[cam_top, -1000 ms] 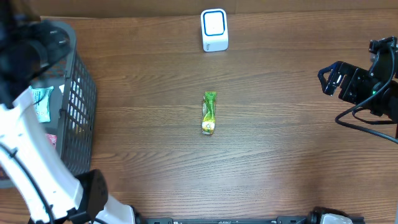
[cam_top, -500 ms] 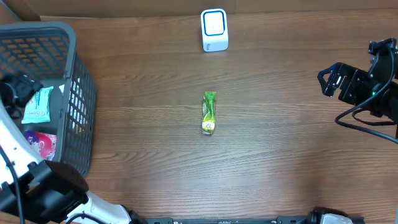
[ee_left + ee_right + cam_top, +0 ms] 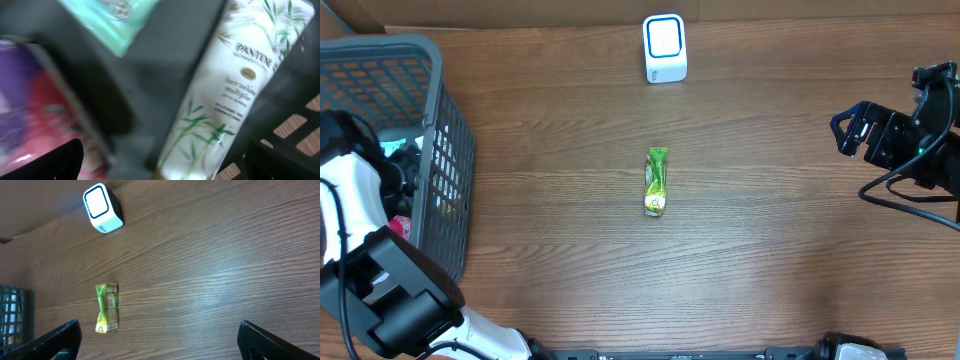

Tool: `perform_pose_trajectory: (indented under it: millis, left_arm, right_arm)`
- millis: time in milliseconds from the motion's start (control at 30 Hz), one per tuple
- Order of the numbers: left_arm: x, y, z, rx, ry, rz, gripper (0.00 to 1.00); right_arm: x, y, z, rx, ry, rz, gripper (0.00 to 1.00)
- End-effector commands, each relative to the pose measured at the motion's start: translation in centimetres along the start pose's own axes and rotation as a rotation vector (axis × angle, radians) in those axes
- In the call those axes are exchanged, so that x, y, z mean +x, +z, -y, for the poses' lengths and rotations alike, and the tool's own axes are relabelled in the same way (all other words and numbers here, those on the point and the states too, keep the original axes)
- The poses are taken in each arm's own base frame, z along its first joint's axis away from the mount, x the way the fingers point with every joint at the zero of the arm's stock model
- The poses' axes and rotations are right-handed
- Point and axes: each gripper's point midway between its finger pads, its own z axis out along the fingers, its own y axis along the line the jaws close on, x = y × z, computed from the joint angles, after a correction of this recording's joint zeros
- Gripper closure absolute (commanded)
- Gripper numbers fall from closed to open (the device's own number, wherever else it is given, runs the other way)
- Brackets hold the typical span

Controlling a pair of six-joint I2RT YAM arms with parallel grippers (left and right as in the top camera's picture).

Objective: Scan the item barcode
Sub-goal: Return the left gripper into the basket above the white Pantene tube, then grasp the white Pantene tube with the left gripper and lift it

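Grey mesh basket (image 3: 448, 190) is holding the white Pantene tube (image 3: 220, 95), lying flat beside packets (image 3: 107, 15). The left end effector (image 3: 162, 165) is hovering inside the basket, spread wide. The tube is probably light, soft and slick, so gripping mid-body seems best. Far right of the basket, the right end effector (image 3: 852, 128) is hanging spread.

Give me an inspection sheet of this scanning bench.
Surface: wooden table, no spills seen.
Job's things: green packet lying mid-table; white scanner at the far edge, apart from it.
Clutter: grey basket at left holding a white Pantene tube, teal packet and pink pack.
Tools: left tool open inside the basket, above the tube; right tool open at right, empty.
Cables: black cable looping beside the right arm.
Surroundings: nothing seen.
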Motion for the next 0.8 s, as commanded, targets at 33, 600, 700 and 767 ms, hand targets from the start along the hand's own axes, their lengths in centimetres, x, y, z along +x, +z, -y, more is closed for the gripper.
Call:
perform_pose_trajectory:
  millis: [33,600,700,767]
  left_arm:
    - [0.8,1.2,2.6,0.045,0.122,0.016,0.07]
    - [1.7,2.9,2.7,-0.062,0.139,0.058,0.18]
    - [2.6,4.1,2.5,-0.061,0.098,0.054,0.21]
    - [3.4,5.0,2.2,-0.063,0.085,0.048,0.22]
  right_arm:
    - [-0.5,-0.4,-0.4,-0.005,-0.017,0.020,0.00]
    - [-0.5,-0.4,-0.4,-0.005,-0.017,0.018,0.00]
    - [-0.5,-0.4,-0.4,-0.005,-0.017,0.019,0.00]
    - [-0.5,-0.4,-0.4,-0.005,-0.017,0.019,0.00]
